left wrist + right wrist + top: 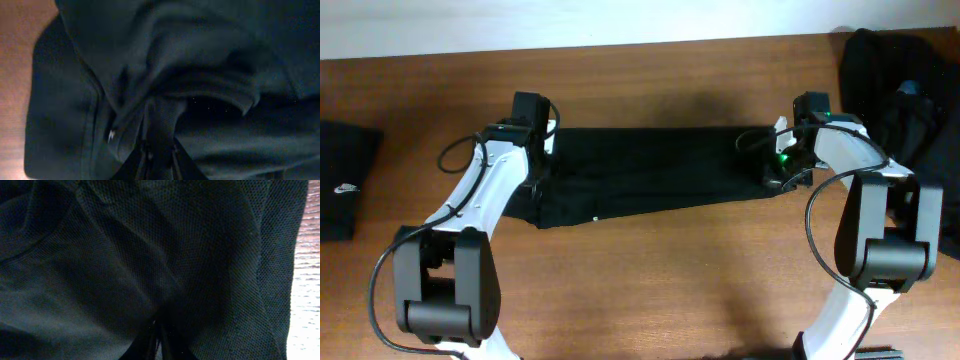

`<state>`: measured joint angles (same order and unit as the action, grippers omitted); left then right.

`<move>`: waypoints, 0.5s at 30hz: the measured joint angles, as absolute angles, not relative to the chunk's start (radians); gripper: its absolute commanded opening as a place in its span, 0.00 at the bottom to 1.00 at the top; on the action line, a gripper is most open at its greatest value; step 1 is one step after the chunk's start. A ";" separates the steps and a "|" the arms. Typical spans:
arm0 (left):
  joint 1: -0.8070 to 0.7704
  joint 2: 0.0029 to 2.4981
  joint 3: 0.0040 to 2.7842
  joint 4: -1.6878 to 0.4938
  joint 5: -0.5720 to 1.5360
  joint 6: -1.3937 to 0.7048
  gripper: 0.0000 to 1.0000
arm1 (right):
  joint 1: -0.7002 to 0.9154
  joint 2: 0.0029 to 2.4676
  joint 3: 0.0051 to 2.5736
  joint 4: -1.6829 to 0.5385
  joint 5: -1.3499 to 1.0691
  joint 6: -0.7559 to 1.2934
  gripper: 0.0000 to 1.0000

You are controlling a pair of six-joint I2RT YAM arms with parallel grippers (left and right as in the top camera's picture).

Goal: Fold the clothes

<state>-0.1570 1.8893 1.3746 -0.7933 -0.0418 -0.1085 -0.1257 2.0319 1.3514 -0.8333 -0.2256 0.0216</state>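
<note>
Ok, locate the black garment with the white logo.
Overhead view: the logo garment lies at the table's far left edge, left of the left gripper.

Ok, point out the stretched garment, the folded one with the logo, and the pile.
stretched garment (650,165): overhead view, middle of the cloth.
folded garment (345,150): overhead view, its upper half.
pile (875,70): overhead view, its upper left part.

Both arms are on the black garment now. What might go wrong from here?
1. The left jaws pinch only a bunched fold of the garment; it may slip out on a lift.
2. The garment lies wrinkled between the arms, so folding now could lock in creases.
3. The right arm sits close to the clothes pile; a wide swing might snag it.
</note>
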 measured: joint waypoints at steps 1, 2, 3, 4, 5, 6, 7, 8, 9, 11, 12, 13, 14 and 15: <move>-0.157 1.889 1.375 -0.780 -0.042 -0.109 0.17 | -0.126 2.032 1.351 -0.833 -0.226 0.021 0.11; -0.157 1.889 1.375 -0.765 -0.042 -0.109 0.18 | -0.126 2.032 1.351 -0.833 -0.226 0.022 0.11; -0.157 1.889 1.375 -0.750 -0.042 -0.109 0.18 | -0.126 2.032 1.351 -0.833 -0.226 0.021 0.11; -0.157 1.889 1.375 -0.736 -0.042 -0.109 0.18 | -0.126 2.032 1.351 -0.833 -0.226 0.021 0.11; -0.157 1.889 1.375 -0.722 -0.042 -0.109 0.19 | -0.126 2.032 1.351 -0.833 -0.226 0.022 0.11; -0.157 1.889 1.375 -0.709 -0.042 -0.109 0.21 | -0.126 2.032 1.351 -0.833 -0.226 0.021 0.11; -0.157 1.889 1.375 -0.697 -0.042 -0.108 0.23 | -0.126 2.032 1.351 -0.833 -0.226 0.022 0.11; -0.157 1.889 1.375 -0.685 -0.042 -0.108 0.28 | -0.126 2.032 1.351 -0.833 -0.226 0.021 0.11; -0.157 1.889 1.375 -0.668 -0.042 -0.108 0.36 | -0.126 2.032 1.351 -0.833 -0.226 0.022 0.11; -0.157 1.889 1.376 -0.643 -0.042 -0.107 0.38 | -0.126 2.032 1.351 -0.833 -0.226 0.022 0.10; -0.157 1.889 1.376 -0.627 -0.042 -0.109 0.40 | -0.126 2.032 1.351 -0.833 -0.226 0.022 0.10; -0.157 1.889 1.376 -0.611 -0.042 -0.108 0.45 | -0.126 2.032 1.351 -0.833 -0.226 0.021 0.10; -0.157 1.889 1.376 -0.593 -0.042 -0.106 0.47 | -0.126 2.032 1.351 -0.833 -0.226 0.022 0.10; -0.157 1.889 1.377 -0.579 -0.042 -0.108 0.47 | -0.126 2.032 1.351 -0.833 -0.226 0.022 0.10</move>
